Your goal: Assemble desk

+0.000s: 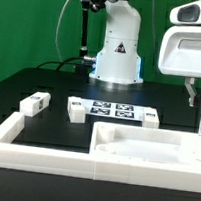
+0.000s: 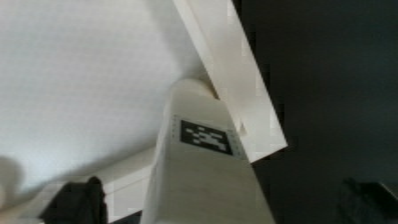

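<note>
Back edge, risk: small white block leg with a black-and-white tag [image 2: 208, 150] stands at the rim of the white plastic rectangular tabletop panel [image 2: 89, 80]; it may be loose, so a bump could tip it.
Tool [image 2: 228, 196]: spread wide, holding nothing.
Panel look: flat on the black table [image 1: 55, 134], hollows up.
Farther back: another small white leg [image 1: 33, 103] lies loose.

Plain white tabletop panel [image 1: 148, 152]. Matte black table [image 1: 49, 88]. White legs [image 1: 33, 104] bear black-and-white square tags; the white marker board [image 1: 112, 112] shows similar tags. Green backdrop [image 1: 26, 20].
</note>
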Robot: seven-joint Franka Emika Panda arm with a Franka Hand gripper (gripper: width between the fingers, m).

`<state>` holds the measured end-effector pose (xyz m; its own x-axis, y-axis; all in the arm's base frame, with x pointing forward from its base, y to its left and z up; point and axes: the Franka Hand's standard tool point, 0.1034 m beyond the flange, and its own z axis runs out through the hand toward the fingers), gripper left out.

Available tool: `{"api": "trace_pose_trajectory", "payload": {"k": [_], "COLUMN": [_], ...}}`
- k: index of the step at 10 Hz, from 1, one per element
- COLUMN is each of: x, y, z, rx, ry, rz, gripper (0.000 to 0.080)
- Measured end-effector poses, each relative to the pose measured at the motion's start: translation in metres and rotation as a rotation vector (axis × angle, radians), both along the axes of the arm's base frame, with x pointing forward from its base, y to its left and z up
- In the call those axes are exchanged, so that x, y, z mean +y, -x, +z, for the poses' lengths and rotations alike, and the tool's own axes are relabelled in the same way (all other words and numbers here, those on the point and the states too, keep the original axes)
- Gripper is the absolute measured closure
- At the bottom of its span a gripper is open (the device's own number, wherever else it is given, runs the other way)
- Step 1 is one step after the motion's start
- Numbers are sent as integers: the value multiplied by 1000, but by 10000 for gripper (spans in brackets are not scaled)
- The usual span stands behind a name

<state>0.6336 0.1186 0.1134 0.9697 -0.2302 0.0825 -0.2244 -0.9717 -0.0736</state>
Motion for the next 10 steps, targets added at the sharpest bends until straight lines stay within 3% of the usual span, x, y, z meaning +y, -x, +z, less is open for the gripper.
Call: {"api": "trace_pose_trajectory", "payload": {"k": [4, 8, 10], "x": [-1, -2, -3], "y": [0, -1, -1], "z": [-3, -3, -4], "rx": [-18, -30, -30], "ry": [41, 74, 73], "rz": [405, 652, 647], "gripper": [150, 150, 403]}}
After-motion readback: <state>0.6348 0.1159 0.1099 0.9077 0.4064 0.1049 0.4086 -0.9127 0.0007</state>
